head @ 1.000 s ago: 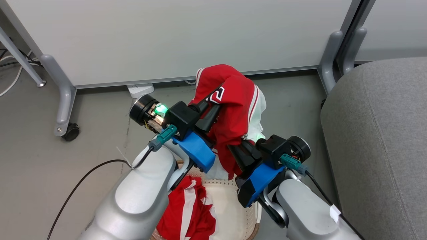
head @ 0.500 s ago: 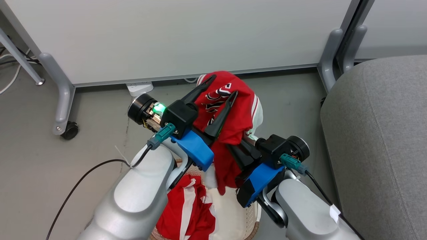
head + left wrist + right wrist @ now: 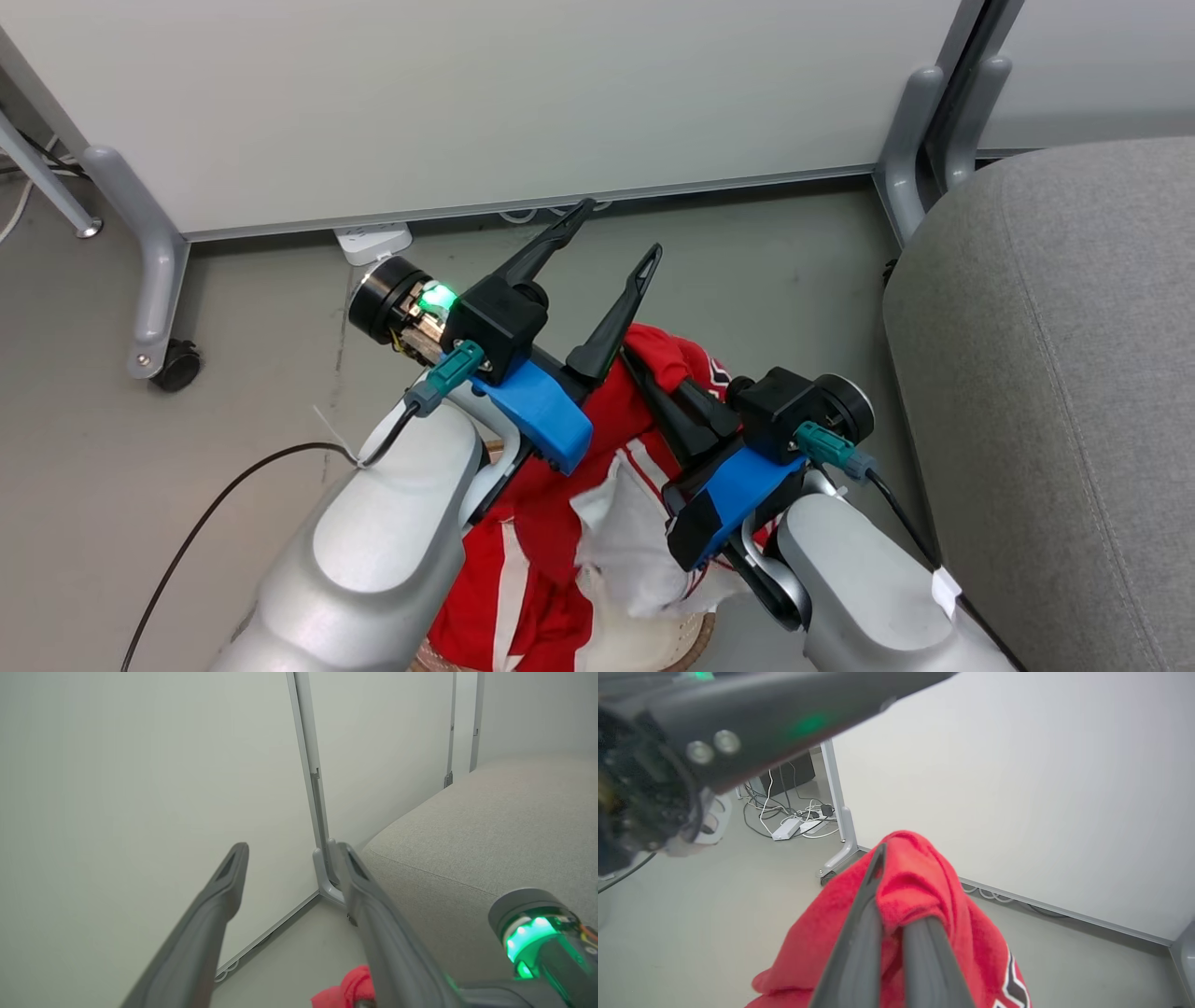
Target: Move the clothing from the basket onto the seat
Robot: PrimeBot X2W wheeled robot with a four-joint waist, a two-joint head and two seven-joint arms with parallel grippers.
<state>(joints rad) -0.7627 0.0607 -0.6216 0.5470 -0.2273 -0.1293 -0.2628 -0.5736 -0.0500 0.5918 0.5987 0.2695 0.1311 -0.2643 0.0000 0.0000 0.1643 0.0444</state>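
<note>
One red garment with dark lettering (image 3: 677, 359) hangs from my right gripper (image 3: 639, 359), which is shut on its top fold. Its white part (image 3: 625, 546) trails down into the basket (image 3: 698, 639). In the right wrist view the cloth (image 3: 924, 877) bunches over the closed right gripper (image 3: 896, 891). My left gripper (image 3: 616, 233) stands open and empty above the garment, its fingers (image 3: 229, 877) spread in front of the wall. The second red garment with a white stripe (image 3: 509, 579) lies in the basket under my left forearm. The grey seat (image 3: 1074, 373) is at the right.
White partition panels (image 3: 467, 93) on grey legs (image 3: 154, 280) with a caster stand just behind the basket. A power strip (image 3: 372, 243) and cables lie at the wall's foot. A black cable (image 3: 224, 495) crosses the floor at the left. Another partition leg (image 3: 901, 177) stands beside the seat.
My left gripper opened and let go of the lettered garment, which dropped off it and now hangs lower from the right gripper alone. The head camera shifted slightly.
</note>
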